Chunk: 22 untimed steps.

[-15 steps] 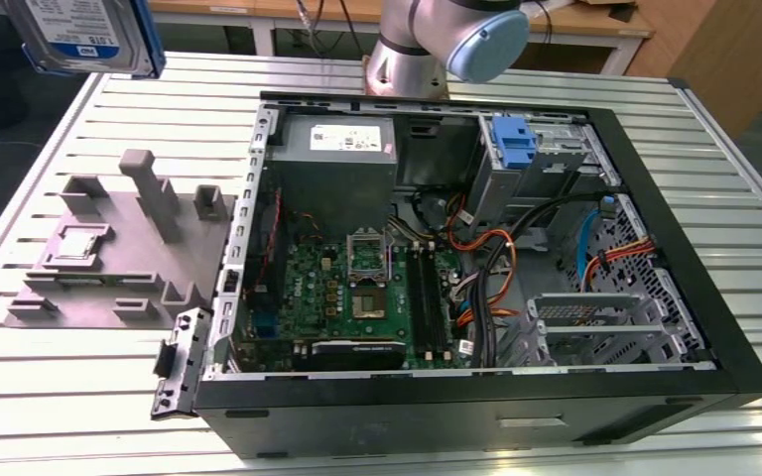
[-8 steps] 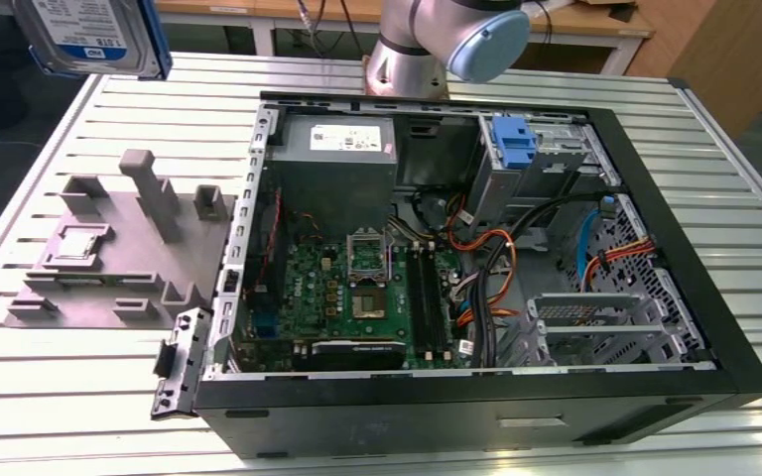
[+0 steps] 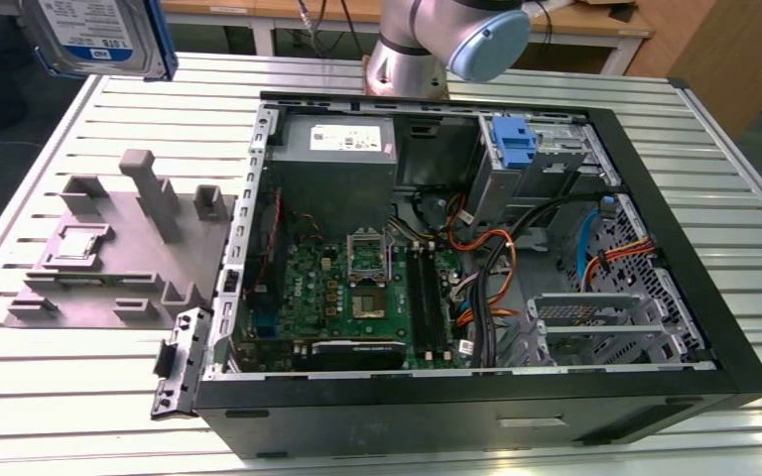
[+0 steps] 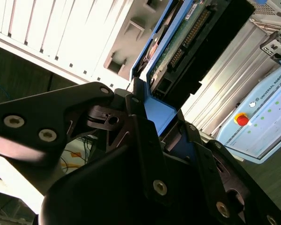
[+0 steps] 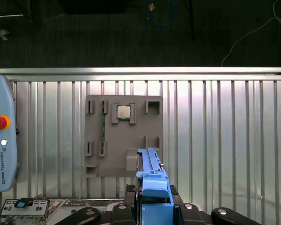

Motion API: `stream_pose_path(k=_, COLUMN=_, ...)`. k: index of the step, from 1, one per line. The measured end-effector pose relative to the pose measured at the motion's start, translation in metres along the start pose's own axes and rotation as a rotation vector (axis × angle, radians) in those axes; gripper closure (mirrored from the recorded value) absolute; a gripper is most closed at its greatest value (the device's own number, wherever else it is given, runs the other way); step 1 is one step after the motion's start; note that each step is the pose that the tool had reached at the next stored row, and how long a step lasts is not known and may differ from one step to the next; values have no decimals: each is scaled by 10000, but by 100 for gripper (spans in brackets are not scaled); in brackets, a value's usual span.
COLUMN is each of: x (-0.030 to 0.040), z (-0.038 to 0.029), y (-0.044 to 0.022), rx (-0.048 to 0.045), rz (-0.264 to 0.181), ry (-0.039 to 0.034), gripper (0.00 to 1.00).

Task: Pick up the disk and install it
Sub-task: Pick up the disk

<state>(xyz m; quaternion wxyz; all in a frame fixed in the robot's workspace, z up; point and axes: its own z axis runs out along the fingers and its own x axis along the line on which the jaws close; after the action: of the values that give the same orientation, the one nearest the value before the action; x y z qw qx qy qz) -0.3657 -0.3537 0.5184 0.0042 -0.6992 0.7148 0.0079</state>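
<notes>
Slatted metal makes up the table (image 3: 76, 397), and most of it is taken by an open black computer case (image 3: 738, 377) lying on its side. Its green motherboard (image 3: 341, 288) faces up. A grey power-supply box (image 3: 334, 149) sits in a far corner, and a blue bracket (image 3: 514, 139) tops the drive cage near it. The base of the arm (image 3: 415, 55) stands just behind the case.

On the exterior view's left, beside the case, lies a grey fixture (image 3: 103, 268) with pegs and pockets. In the first wrist view 1 of those pockets holds a small square processor chip (image 5: 123, 111).

The disk (image 3: 96, 35) is up in the air, at the upper corner on the exterior view's left. It is well apart from the case, and its white-and-blue label and blue frame face the camera. In the first wrist view the disk (image 5: 150, 168) is seen edge-on, hanging over the near edge of the fixture without touching it.

The gripper (image 5: 153, 192) has its 2 black jaws clamped on the end of the blue carrier frame, 1 on each side, with no gap showing between jaw and plastic. The second wrist view shows the same hold from close in. There the gripper (image 4: 157, 115) pinches the blue frame, and the disk (image 4: 178, 42) reaches away from it with its green circuit board and connector row showing.

A teach pendant (image 4: 257, 126) with a red button (image 4: 242, 119) lies on the table off to the side.
</notes>
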Motion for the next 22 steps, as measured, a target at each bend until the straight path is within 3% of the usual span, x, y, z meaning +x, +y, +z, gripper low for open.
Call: stream_pose_path(k=22, x=-3, z=-1, y=-153, rx=0, rz=0, ry=0, gripper=63)
